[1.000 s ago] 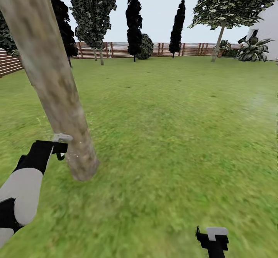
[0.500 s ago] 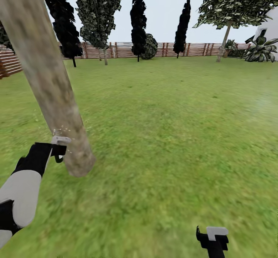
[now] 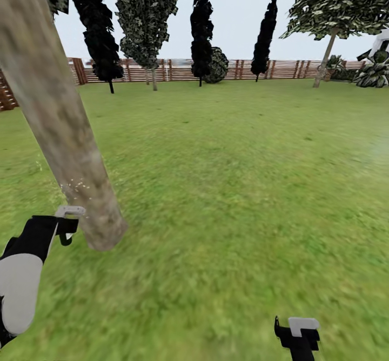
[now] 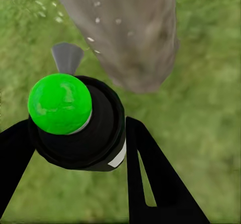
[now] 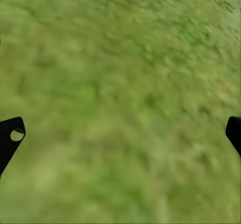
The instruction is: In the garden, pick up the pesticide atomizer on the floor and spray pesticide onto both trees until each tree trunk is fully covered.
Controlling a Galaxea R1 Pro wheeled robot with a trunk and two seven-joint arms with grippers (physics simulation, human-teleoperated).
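A thick mottled grey-tan tree trunk point(image 3: 65, 134) leans up from the grass at the left. My left gripper point(image 3: 67, 225) is shut on the pesticide atomizer point(image 4: 83, 128), a black bottle with a green ball top and a grey nozzle point(image 3: 70, 210), held just beside the trunk's base point(image 4: 128, 30). Tiny white specks of pesticide point(image 3: 80, 186) dot the bark above the nozzle. A second tree point(image 3: 326, 58) with a leafy crown stands far off at the right by the fence. My right gripper point(image 3: 297, 333) hangs open low over the grass point(image 5: 120, 103).
A brown slat fence point(image 3: 178, 71) rings the lawn at the back, with dark cypresses point(image 3: 202, 26) and a round bush point(image 3: 218, 65) before it. A broad-leaved plant point(image 3: 374, 72) sits at the far right. Open grass point(image 3: 243, 188) spreads between the two trees.
The whole view has swung, bringing the fence corner in at the left. My left arm with the atomizer sits lower and further left in the picture, and fresh specks lie on the bark.
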